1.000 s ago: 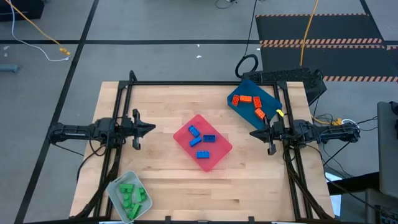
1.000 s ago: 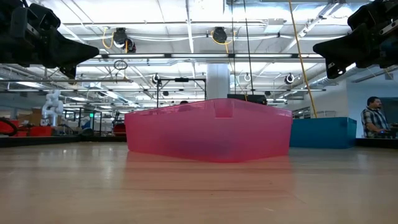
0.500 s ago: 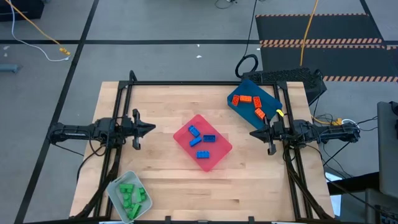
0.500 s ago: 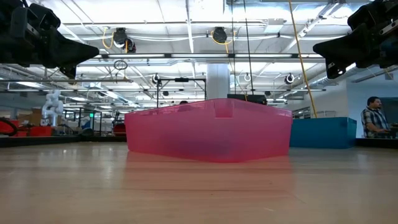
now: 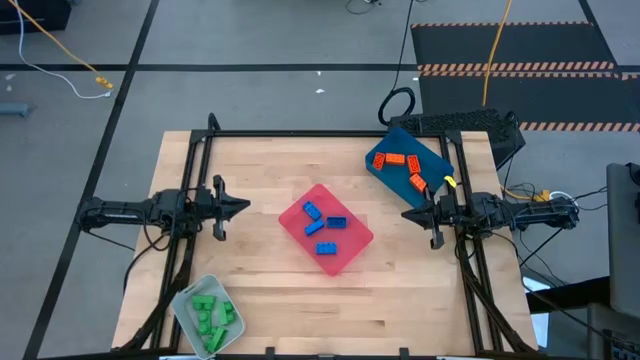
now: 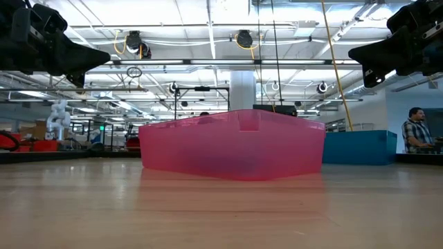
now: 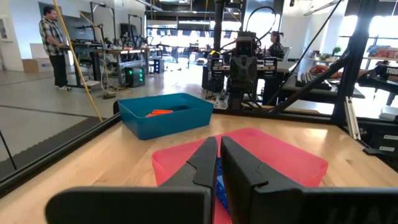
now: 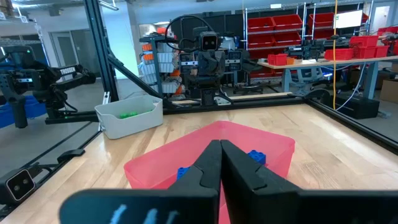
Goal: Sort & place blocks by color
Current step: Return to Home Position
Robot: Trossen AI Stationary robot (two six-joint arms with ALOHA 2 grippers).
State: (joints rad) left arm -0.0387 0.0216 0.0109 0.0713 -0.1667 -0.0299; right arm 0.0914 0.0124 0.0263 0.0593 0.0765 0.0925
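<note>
Several blue blocks (image 5: 326,228) lie in the pink-red tray (image 5: 352,258) at the table's middle. Several orange blocks (image 5: 402,166) lie in the dark blue tray (image 5: 434,152) at the far right. Several green blocks (image 5: 210,316) lie in the pale grey tray (image 5: 184,298) at the near left. My left gripper (image 5: 246,207) hovers shut and empty left of the pink-red tray, raised above the table. My right gripper (image 5: 405,215) hovers shut and empty right of it.
A black frame (image 5: 300,133) runs along the table's far, left and right edges. Bare wood (image 5: 270,160) lies between the trays. A person (image 6: 416,131) stands in the room beyond the table.
</note>
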